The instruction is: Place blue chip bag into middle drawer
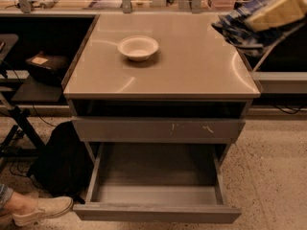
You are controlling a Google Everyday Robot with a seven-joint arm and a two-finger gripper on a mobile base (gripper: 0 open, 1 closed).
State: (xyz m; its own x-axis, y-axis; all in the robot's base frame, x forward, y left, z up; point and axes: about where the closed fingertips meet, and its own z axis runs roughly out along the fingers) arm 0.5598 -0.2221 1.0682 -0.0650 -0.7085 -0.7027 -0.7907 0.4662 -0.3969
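Note:
My gripper point(274, 12) is at the top right, above the right back corner of the cabinet top. It is shut on the blue chip bag point(236, 30), a crinkled dark-blue foil bag that hangs from it to the left, above the counter. The middle drawer point(156, 213) is pulled open at the bottom of the cabinet. Its flat grey floor is bare. It lies well below and to the left of the gripper.
A white bowl point(138, 47) stands on the cabinet top point(192, 71). A shut drawer front with pale scratch marks point(158, 129) sits above the open drawer. A black bag point(60, 164) and a person's shoe point(42, 210) are on the floor at the left.

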